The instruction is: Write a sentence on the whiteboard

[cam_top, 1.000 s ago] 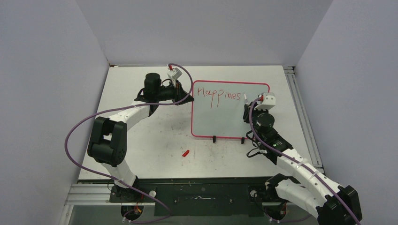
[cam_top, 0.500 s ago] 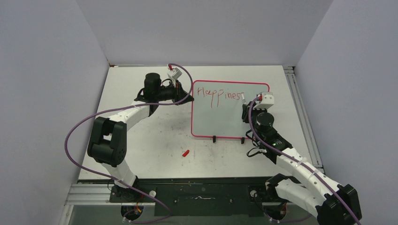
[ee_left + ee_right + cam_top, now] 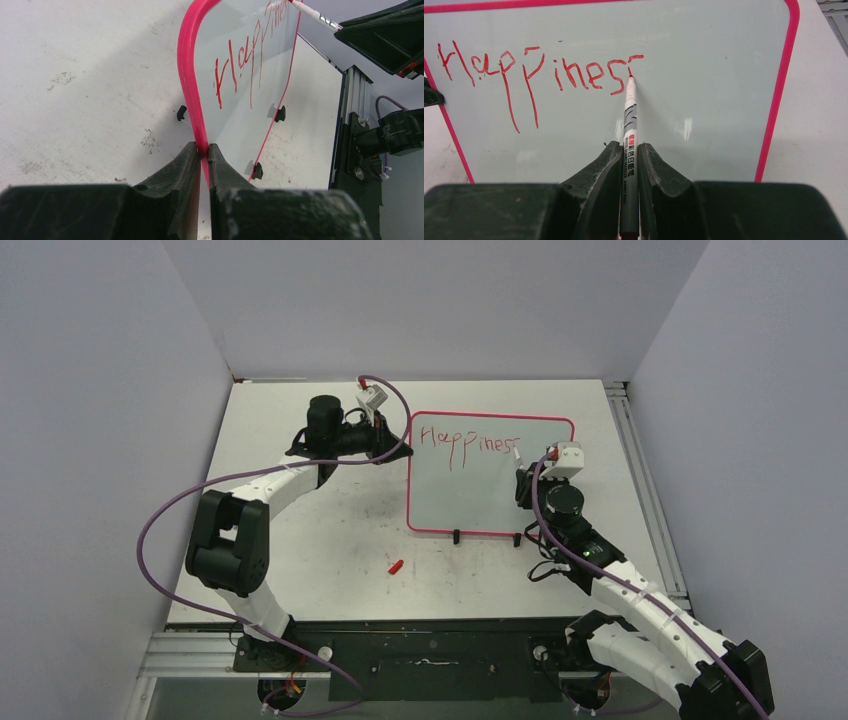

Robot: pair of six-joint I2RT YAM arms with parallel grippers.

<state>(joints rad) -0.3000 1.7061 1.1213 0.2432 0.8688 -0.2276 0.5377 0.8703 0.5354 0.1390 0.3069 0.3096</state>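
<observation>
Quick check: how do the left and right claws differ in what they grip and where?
The left claw pinches the pink rim of the whiteboard; the right claw grips a marker. The left claw sits at the board's left edge, the right claw over its face, marker tip at the red sentence. Both are shut.

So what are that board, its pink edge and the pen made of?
The board looks like glossy glass or coated plastic: it shows soft reflections. Its pink edge seems smooth moulded plastic or rubber, evenly rounded at the corner. The pen looks like matt plastic, with printed lettering on its barrel.
</observation>
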